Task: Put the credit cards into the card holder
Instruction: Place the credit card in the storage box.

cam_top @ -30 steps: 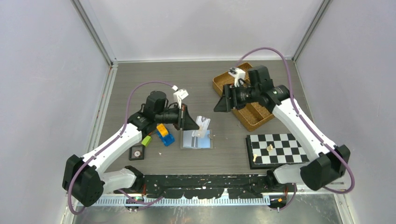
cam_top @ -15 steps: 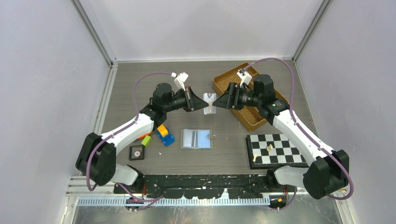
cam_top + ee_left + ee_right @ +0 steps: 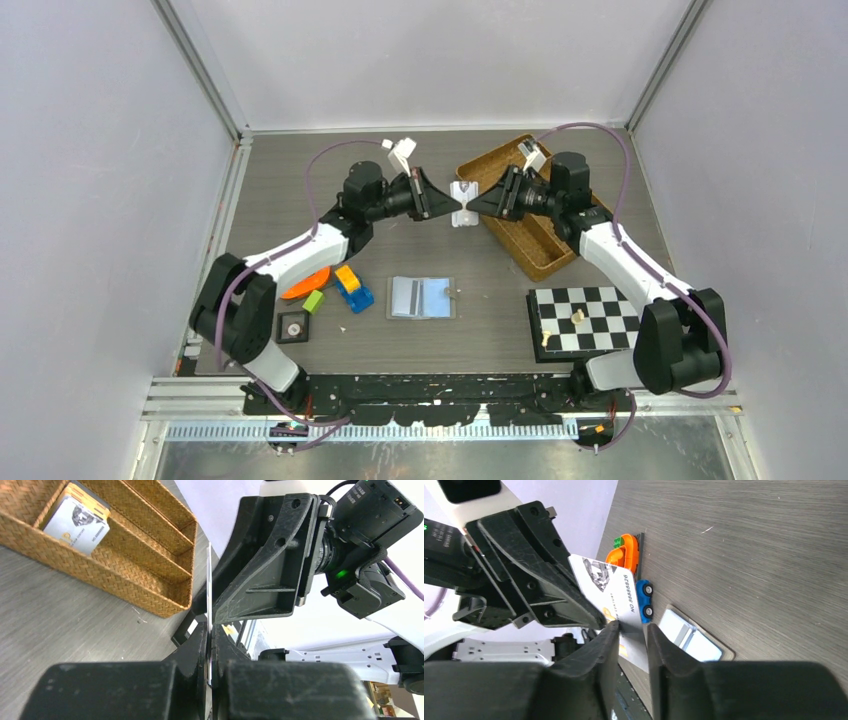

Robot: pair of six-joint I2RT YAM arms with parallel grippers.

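Credit card [image 3: 462, 205]: held in mid-air above the far middle of the table, just off the left end of the woven tray [image 3: 535, 265], well apart from the card holder.
Card holder [image 3: 421, 297]: lying open and flat on the table, pale blue inside facing up, nearer the arm bases than the card.
Left gripper [image 3: 452, 207]: clamped tight on one end of the card.
Right gripper [image 3: 473, 207]: facing the left one tip to tip, fingers apart on either side of the card's other end; impossible to tell if the pads touch it.
Change from a second ago: then, left gripper high over the open holder with the card, right gripper over the tray. Half a second ago, already tip to tip and raised. Now shifted farther back beside the tray, with an orange disc [image 3: 305, 283] uncovered next to the toy blocks [image 3: 348, 282].
Left wrist view only: card seen edge-on as a thin pale line between black fingers; a second printed card [image 3: 77, 522] lying in a long compartment of the tray.
Right wrist view only: card face, white with a grey picture and a yellow mark; blue toy car [image 3: 644, 597] and open holder on the table beyond.
Writing: "NO" followed by a run of eights along the card's edge; last digits 26; smaller print too small to read.
Also on the table: chessboard [image 3: 590, 318]; small black tile with a dial [image 3: 293, 326].
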